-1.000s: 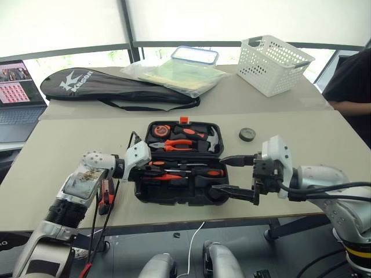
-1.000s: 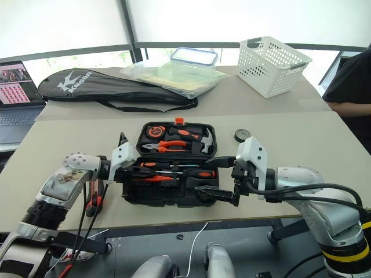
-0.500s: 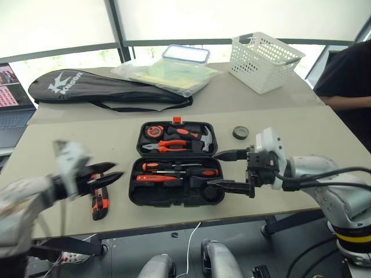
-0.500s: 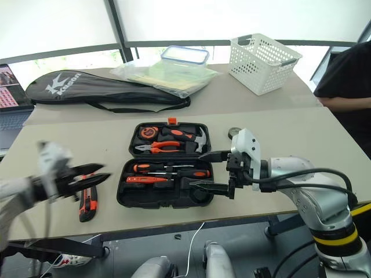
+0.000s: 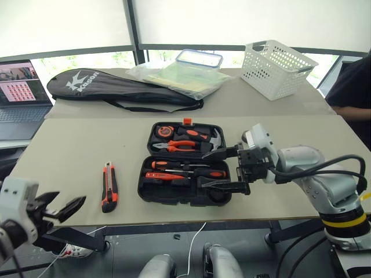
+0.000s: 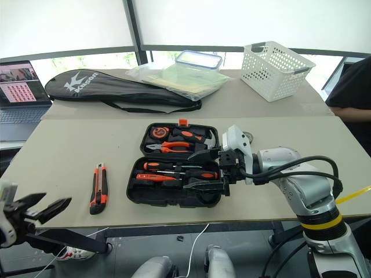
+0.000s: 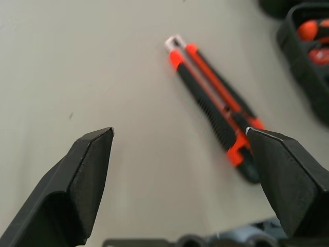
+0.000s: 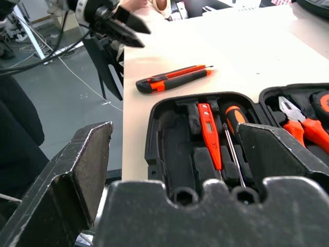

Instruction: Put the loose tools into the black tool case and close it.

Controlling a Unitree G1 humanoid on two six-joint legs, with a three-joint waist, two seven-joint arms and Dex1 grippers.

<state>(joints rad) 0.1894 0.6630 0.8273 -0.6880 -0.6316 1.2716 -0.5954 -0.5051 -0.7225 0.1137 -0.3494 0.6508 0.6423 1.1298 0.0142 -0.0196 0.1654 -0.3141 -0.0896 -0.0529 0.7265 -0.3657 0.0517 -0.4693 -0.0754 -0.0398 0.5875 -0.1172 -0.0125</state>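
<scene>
The black tool case lies open at the table's middle. In its near half rest two orange-and-black screwdrivers and the orange tester pen. The orange-black utility knife lies flat on the table left of the case. My left gripper hangs open and empty off the table's front left corner, apart from the knife. My right gripper stands open over the case's right side, holding nothing. The small black tape roll peeks out behind my right wrist.
Pliers, a hammer and a tape measure fill the case's far half. Along the back lie a black racket bag, a plastic bag with a lidded box and a white basket. A laptop is far left, a person at the right.
My left gripper has drawn back from the case's left side to the table's front left corner and opened. The right gripper has stayed open over the case.
</scene>
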